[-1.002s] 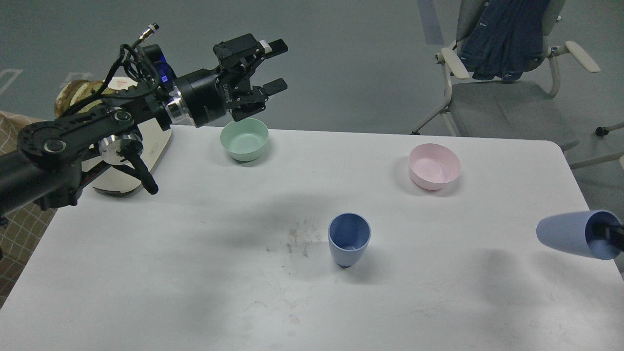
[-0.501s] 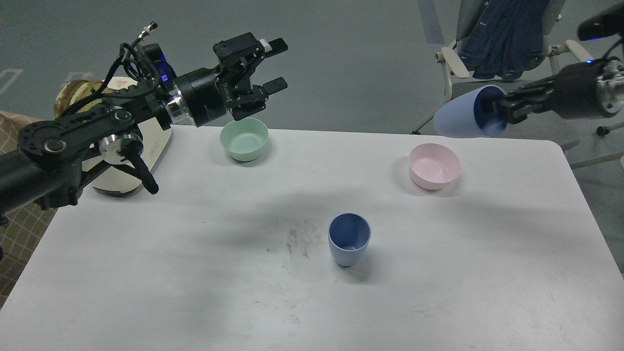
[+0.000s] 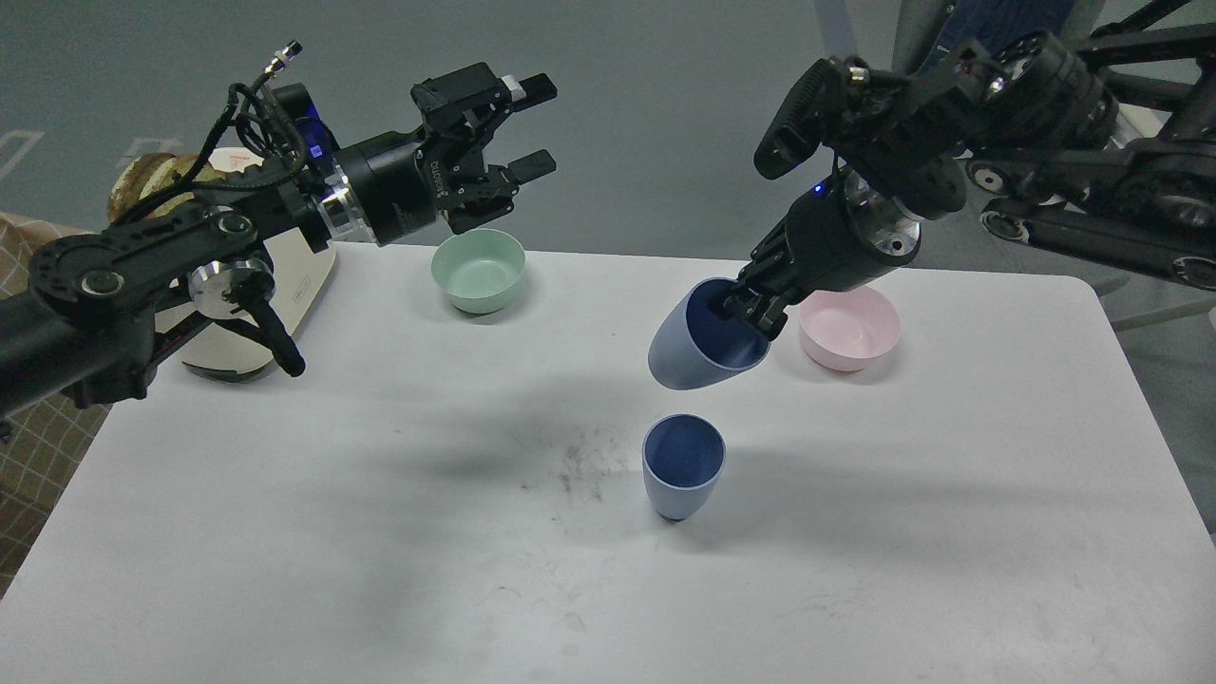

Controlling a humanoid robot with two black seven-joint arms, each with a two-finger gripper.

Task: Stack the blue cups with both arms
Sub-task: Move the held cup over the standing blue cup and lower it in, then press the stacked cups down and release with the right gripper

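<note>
One blue cup stands upright on the white table, near the middle. My right gripper is shut on the rim of the second blue cup and holds it tilted in the air, just above and behind the standing cup. One finger is inside the held cup. My left gripper is open and empty, raised above the table's far left edge, over the mint-green bowl.
A pink bowl sits on the table just right of the held cup, under my right arm. A white flat device lies at the table's left edge. A chair with a blue jacket stands behind the table.
My right arm has swung in from the right with the second cup, from the table's right edge to just above the standing cup. The left arm has barely moved.
</note>
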